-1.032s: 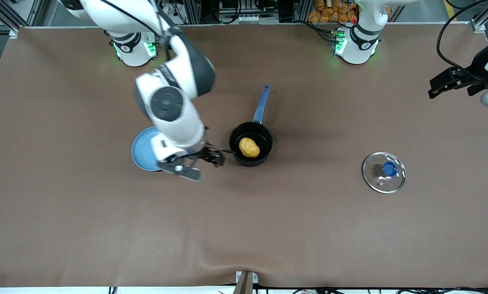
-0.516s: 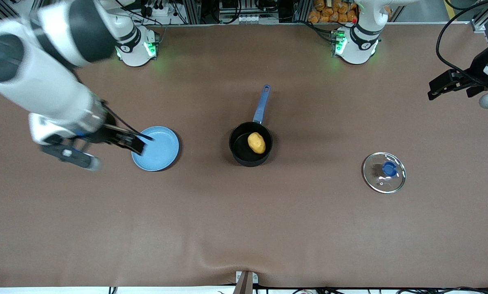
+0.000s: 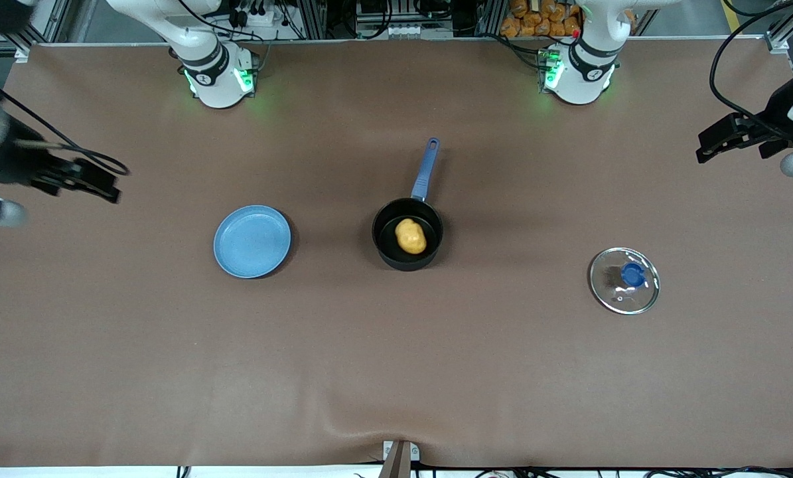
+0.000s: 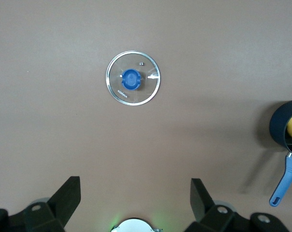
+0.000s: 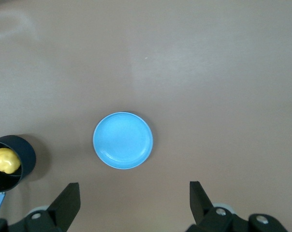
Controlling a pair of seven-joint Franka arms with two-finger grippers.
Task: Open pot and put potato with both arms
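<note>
1. Both grippers hang in the air with their jaws spread wide and nothing between them.
2. Right gripper (image 3: 87, 180) is over the table at the right arm's end, well apart from the pot (image 3: 407, 234), with the blue plate (image 3: 252, 240) lying between it and the pot.
3. Its own fingers (image 5: 66, 203) show in the right wrist view, set far apart, with the plate and the pot both on the table below them.
4. Left gripper (image 3: 724, 138) is over the table's edge at the left arm's end, well apart from the pot; its fingers (image 4: 68, 197) stand just as wide in the left wrist view.
5. The pot sits upright on the table (image 3: 396, 372) about midway between the two arms' ends, uncovered, its blue handle (image 3: 426, 169) pointing toward the robots' bases.
6. The potato (image 3: 410, 236) lies inside the pot, on its bottom.
7. The glass lid (image 3: 624, 280) lies flat on the table with its blue knob (image 3: 632, 273) up, toward the left arm's end from the pot, a little nearer to the front camera than the pot and well apart from it.
</note>
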